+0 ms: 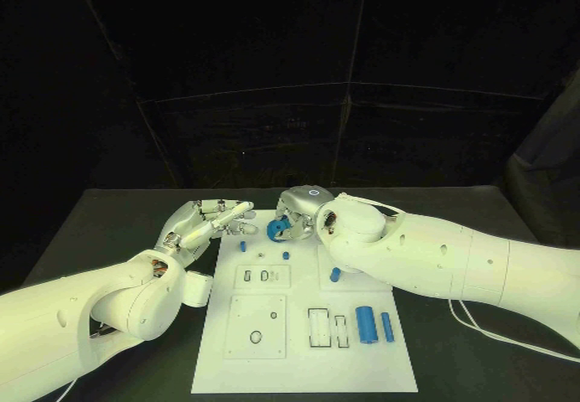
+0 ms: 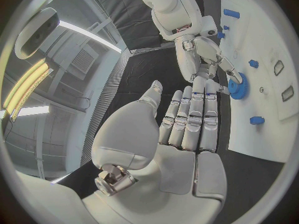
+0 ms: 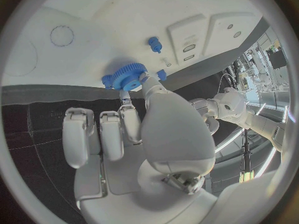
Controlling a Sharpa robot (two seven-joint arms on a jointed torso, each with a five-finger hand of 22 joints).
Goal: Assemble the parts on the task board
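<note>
Right hand (image 1: 296, 216) is seen pinching a blue gear (image 3: 127, 76), light and rigid, best held by its toothed rim, at the task board's (image 1: 242, 368) far end, left hand (image 1: 205, 222) held open.

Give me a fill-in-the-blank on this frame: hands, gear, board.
1. The blue gear is pinched by the fingers of the ____ hand.
2. The left hand holds ____, its fingers straight and apart.
3. The two blue cylinders lie on the task board nearer the robot's ____ arm.
4. The gear is at the board's ____ end, away from the robot.

Missing words: right; nothing; right; far
</note>
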